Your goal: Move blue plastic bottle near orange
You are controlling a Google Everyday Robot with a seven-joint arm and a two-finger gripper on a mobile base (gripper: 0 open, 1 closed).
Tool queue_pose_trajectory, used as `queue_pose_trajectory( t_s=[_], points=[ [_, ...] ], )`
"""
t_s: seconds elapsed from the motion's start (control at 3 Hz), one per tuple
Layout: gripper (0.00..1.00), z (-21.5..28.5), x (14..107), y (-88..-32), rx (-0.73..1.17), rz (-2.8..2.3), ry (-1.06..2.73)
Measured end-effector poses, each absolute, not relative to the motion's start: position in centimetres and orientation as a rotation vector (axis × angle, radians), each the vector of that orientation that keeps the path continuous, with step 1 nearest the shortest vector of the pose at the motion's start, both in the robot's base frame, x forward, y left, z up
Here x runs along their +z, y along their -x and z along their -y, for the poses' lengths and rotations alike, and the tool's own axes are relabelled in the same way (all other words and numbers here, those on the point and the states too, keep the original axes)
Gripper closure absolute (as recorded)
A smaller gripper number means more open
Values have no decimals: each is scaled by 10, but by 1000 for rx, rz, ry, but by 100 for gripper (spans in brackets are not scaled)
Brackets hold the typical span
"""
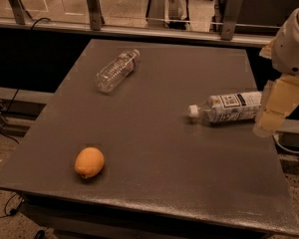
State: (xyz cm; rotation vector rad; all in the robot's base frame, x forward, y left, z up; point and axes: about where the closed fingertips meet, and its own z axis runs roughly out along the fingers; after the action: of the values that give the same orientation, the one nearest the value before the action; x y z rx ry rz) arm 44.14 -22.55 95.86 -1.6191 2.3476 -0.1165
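Note:
The blue plastic bottle (228,107) lies on its side near the table's right edge, its white cap pointing left and its wide white label with black print facing up. The orange (89,162) sits at the front left of the table, far from the bottle. My gripper (270,119) hangs from the white arm at the right edge of the view, in front of the bottle's base end and hiding it. It does not touch the bottle.
A clear ribbed bottle (116,70) with a narrow label band lies on its side at the back left. The grey table (164,183) has a railing and a dark drop behind it. Cables lie on the floor at the left.

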Motion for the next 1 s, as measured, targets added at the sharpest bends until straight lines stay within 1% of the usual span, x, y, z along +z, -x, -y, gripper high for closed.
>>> queue_pose_trajectory(
  t_s=[0.33, 0.67, 1.0],
  points=[
    [0, 226, 959, -441, -117, -2347, 1619],
    [0, 233, 946, -460, -54, -2332, 1679],
    [0, 245, 930, -491, -24, -2259, 1800]
  ],
)
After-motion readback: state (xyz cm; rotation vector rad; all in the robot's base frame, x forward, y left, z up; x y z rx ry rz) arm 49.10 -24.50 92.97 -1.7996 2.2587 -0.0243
